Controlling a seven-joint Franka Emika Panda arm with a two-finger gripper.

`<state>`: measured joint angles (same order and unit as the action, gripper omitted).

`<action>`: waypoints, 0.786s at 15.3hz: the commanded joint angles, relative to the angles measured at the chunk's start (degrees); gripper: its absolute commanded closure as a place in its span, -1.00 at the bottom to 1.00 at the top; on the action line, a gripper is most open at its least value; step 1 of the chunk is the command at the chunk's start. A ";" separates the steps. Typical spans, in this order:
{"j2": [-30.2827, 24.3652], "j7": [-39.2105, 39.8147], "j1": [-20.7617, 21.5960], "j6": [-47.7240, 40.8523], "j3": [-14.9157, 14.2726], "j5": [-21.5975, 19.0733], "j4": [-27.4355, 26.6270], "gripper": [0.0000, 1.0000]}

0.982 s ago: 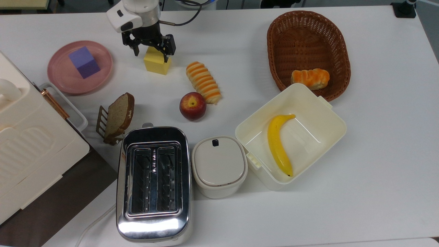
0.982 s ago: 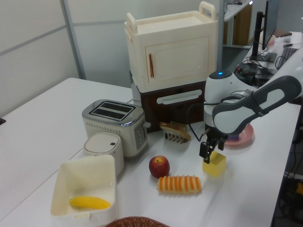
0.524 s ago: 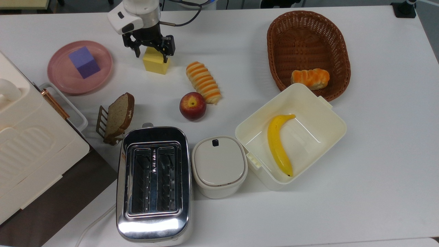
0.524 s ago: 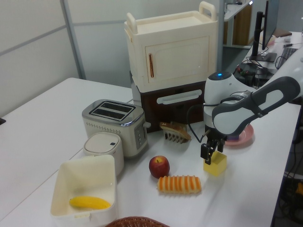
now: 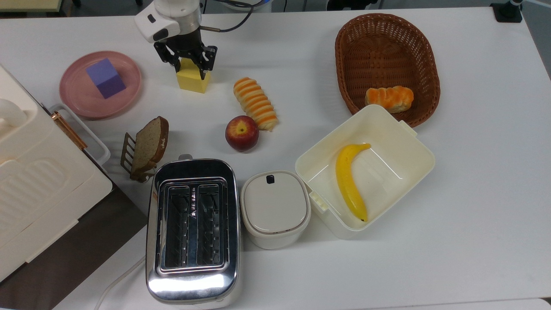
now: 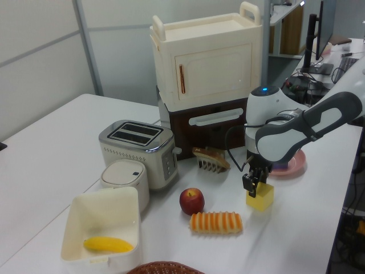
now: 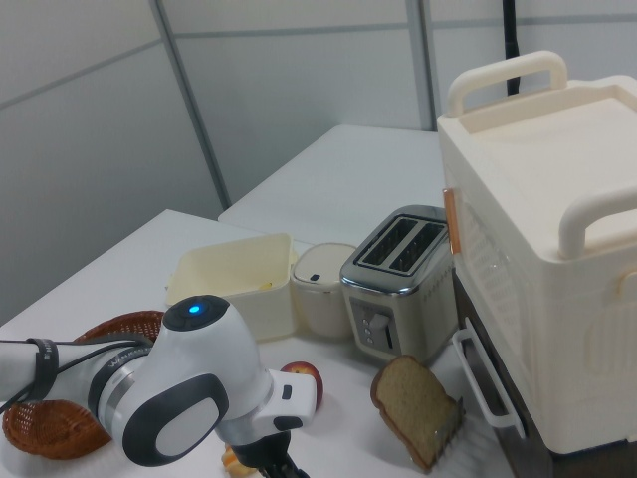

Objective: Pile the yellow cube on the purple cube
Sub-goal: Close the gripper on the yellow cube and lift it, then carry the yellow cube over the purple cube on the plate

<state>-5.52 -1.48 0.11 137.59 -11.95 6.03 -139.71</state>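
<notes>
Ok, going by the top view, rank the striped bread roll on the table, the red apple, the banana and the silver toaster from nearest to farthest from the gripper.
1. Striped orange-and-cream bread roll, just to the top view's right of the gripper.
2. Red apple, lower right, beyond the roll.
3. Silver two-slot toaster, at the bottom edge.
4. Yellow banana, inside the cream plastic box, far lower right.

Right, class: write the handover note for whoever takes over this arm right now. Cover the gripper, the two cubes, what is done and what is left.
Gripper: closing on the yellow cube, fingers on two opposite sides.
Yellow cube: on the white table, not lifted as far as the left view shows, to the top view's right of the pink plate.
Purple cube: on the pink plate, nothing on it.
Done: reach.
Left: grasp and lift the yellow cube, carry it over the plate, set it squarely on the purple cube, release.
</notes>
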 commanded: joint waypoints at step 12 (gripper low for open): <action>-10.82 -3.70 -3.36 -6.46 -0.53 0.29 -0.03 0.68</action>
<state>-12.21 -3.82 -2.12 132.93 -12.10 6.03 -139.05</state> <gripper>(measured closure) 0.432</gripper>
